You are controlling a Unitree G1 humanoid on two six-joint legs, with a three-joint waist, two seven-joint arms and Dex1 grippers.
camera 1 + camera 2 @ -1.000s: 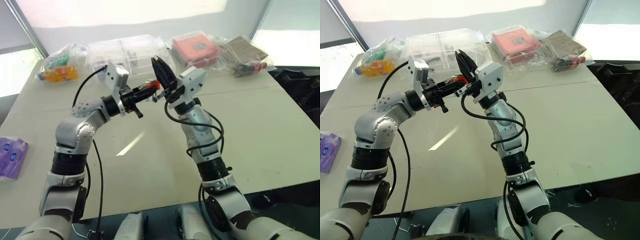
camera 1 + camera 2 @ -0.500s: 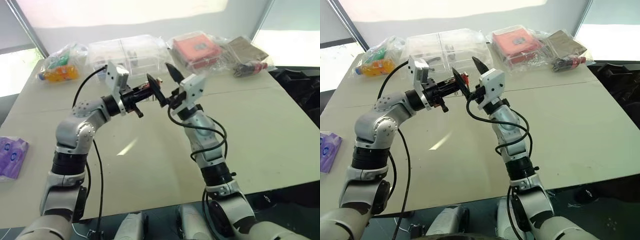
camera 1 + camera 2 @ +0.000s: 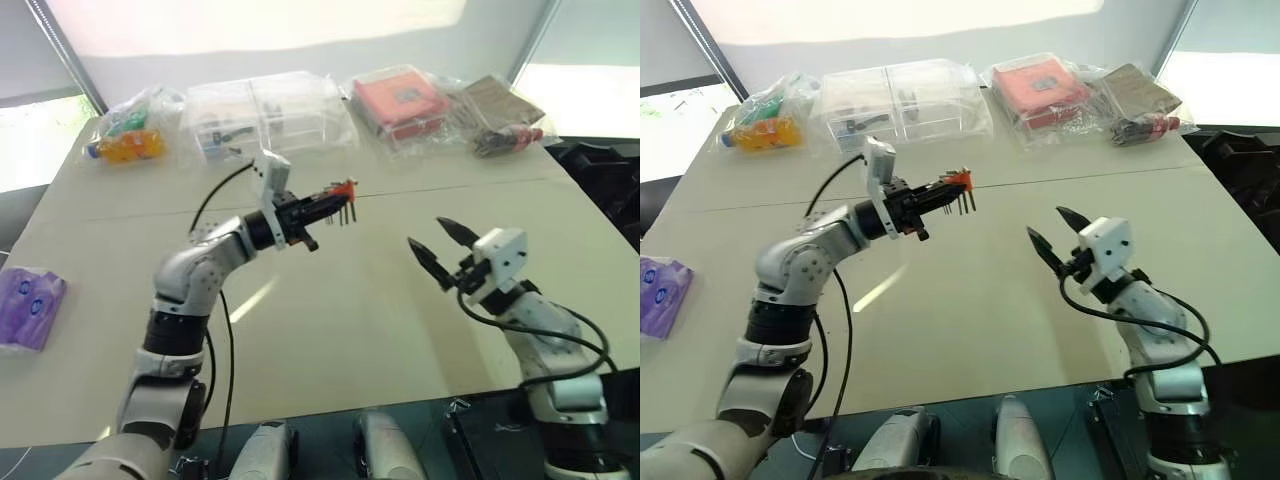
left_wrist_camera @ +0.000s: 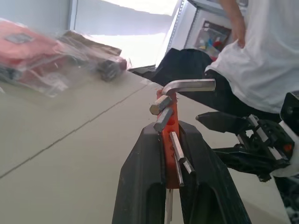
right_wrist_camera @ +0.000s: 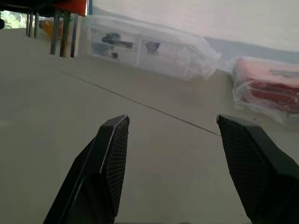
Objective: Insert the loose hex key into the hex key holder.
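Keys [image 3: 345, 212] hang downward from holder [image 3: 345, 188] (gripped by left pincer [image 3: 322, 203]).

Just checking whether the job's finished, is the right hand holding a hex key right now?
No: the right hand is open and empty above the table, apart from the hex key holder clamped in the left hand.

Head stereo overhead, wrist close-ups

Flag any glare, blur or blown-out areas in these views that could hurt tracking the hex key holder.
Left eye view: window band along the top blown out, bright glare streak on the table; hex key holder small but clear. Left wrist view: holder sharp, red case in a bag and person soft, window overexposed. Right wrist view: holder cut off at the frame edge, clear box slightly soft.
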